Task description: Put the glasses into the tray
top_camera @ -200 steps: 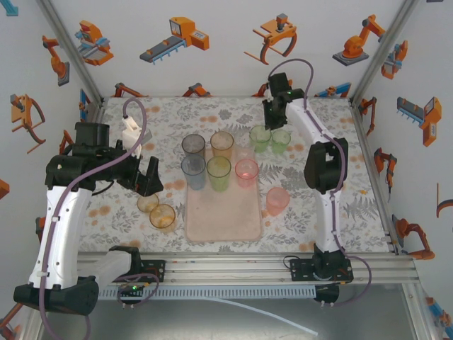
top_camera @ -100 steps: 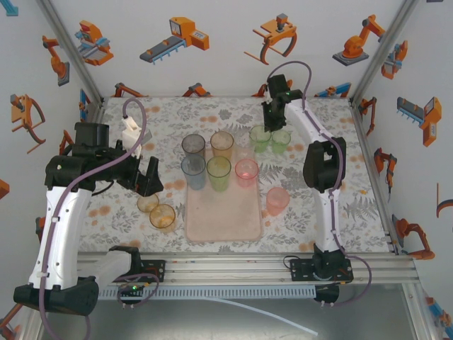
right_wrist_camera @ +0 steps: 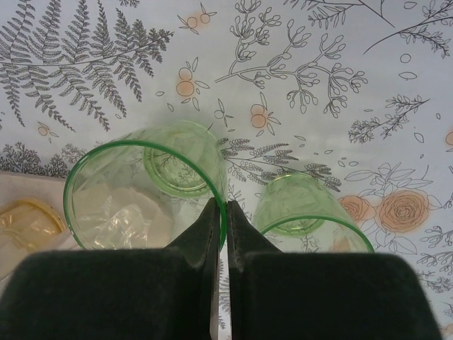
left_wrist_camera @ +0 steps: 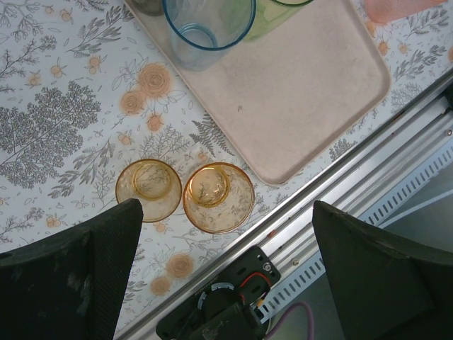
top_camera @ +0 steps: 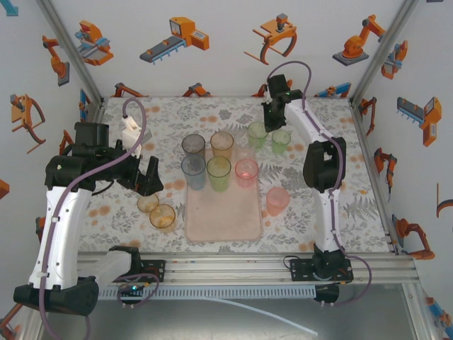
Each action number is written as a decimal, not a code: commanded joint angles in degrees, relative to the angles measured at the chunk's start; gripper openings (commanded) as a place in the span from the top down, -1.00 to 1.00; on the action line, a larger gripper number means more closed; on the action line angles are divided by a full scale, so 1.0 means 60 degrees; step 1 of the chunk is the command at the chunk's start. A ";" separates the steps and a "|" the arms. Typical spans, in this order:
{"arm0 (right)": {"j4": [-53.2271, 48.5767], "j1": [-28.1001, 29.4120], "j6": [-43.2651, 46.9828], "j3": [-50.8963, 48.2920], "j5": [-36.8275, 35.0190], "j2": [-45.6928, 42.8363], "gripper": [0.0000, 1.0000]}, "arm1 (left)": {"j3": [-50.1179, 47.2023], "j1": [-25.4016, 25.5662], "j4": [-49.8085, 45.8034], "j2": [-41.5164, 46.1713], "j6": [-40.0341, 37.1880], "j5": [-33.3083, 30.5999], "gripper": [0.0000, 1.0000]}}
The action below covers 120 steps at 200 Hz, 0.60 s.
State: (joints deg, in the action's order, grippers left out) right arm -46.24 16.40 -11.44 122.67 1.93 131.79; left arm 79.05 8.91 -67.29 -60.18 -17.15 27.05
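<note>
**Right hand clamped on green glass rim, carry to tray not yet done**

Step in hand: pick-up of one green glass by the right hand. The hand is closed down to a slit, one finger inside the rim and one outside, with the glass wall pinched between. The glass is off the tray, just beyond its far right corner, over the floral surface. Can't tell if its base has cleared the surface. A second green glass sits just beside it on the right, apart from the fingers.

Next, by my read: lift straight up, swing left and toward the near side, then set down on the bare near half of the tray. It must clear the standing glasses on the far half. The thin rim grip could let it tilt.

Left hand is fully open and holds nothing. It hovers over two amber glasses on the surface left of the tray.
</note>
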 commanded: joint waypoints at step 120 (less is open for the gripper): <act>-0.0788 -0.0097 -0.0014 0.1407 -0.0497 -0.1100 1.00 | 0.0331 -0.0064 0.0021 0.0104 0.0104 0.0166 -0.94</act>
State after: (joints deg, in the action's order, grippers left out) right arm -48.25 16.29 -11.49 127.59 0.43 130.15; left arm 79.07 8.91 -67.29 -60.18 -17.15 27.03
